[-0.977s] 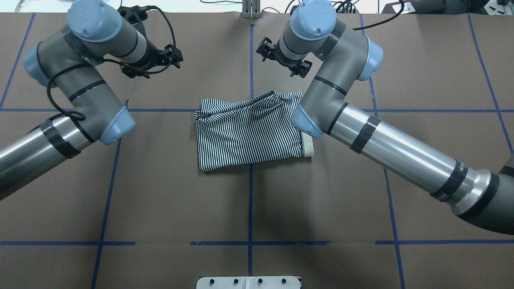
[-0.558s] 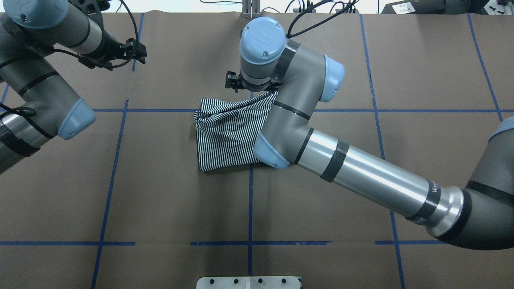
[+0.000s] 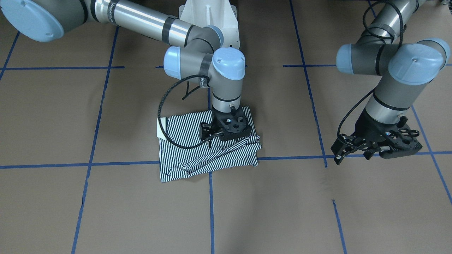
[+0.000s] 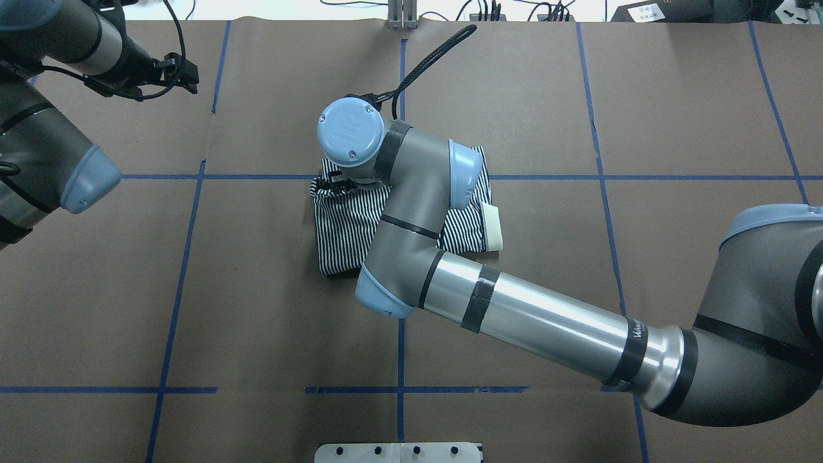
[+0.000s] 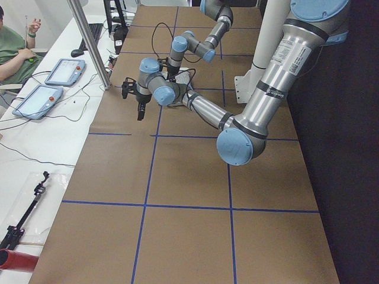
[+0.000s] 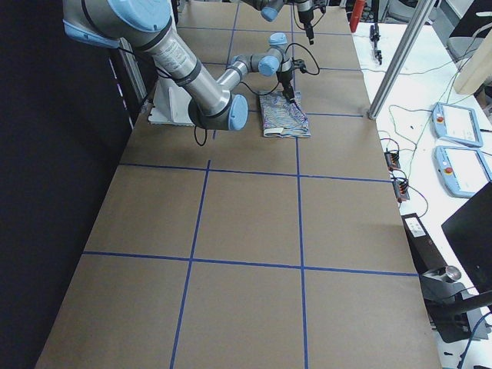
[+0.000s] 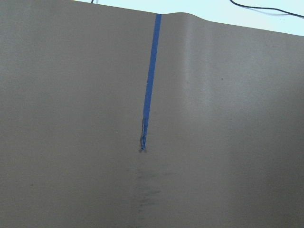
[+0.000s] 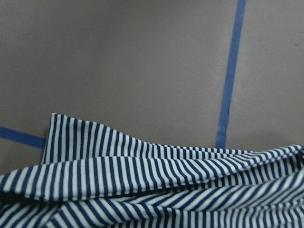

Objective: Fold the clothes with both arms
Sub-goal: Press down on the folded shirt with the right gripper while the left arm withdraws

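Observation:
The striped polo shirt (image 4: pixel 341 231) lies folded in a rough rectangle at the table's middle, its cream collar (image 4: pixel 493 225) at the right edge. It also shows in the front-facing view (image 3: pixel 197 158) and fills the bottom of the right wrist view (image 8: pixel 142 190). My right gripper (image 3: pixel 209 135) points down onto the rumpled far-left part of the shirt. Its fingertips are just above the folds, and it is open. In the overhead view its wrist hides it. My left gripper (image 3: pixel 349 155) hovers open and empty over bare table, far left of the shirt (image 4: pixel 186 72).
Blue tape lines (image 4: pixel 400 334) grid the brown table. The white pedestal base (image 3: pixel 208 14) stands at the robot's side. The far table edge (image 4: pixel 321 19) with cables runs just beyond the left gripper. The left wrist view shows only bare table and a tape line (image 7: pixel 151 71).
My right arm swung left across the shirt and lowered its gripper over the shirt's far-left part. My left arm drew back to the left. The shirt's outline looks the same.

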You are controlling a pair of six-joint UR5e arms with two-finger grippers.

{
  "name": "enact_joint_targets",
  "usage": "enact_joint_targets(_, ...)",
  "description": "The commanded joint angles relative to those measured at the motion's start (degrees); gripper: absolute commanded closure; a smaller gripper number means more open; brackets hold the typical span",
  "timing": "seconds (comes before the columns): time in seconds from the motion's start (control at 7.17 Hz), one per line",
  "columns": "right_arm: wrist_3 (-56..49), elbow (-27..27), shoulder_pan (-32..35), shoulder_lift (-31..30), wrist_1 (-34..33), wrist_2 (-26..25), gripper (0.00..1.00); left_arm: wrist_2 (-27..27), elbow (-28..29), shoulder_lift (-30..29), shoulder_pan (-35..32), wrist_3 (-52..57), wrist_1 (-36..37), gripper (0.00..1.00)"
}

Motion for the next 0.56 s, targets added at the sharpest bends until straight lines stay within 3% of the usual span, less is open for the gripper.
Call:
enact_joint_targets(0.0,-1.1,-5.0,-0.4,1.2,3.3,-0.6,0.0,0.0,0.4,0.2,-0.6,0.1,0.0,0.0)
enact_joint_targets(0.28,-1.5,-7.7,0.0,2.1,5.7,-1.4,0.0,0.0,0.4,0.2,-0.7,0.1,0.0,0.0)
enact_joint_targets(0.42,-1.5,-12.9,1.0,3.0,14.0,-2.4,0.0,0.0,0.4,0.2,-0.7,0.1,0.0,0.0)
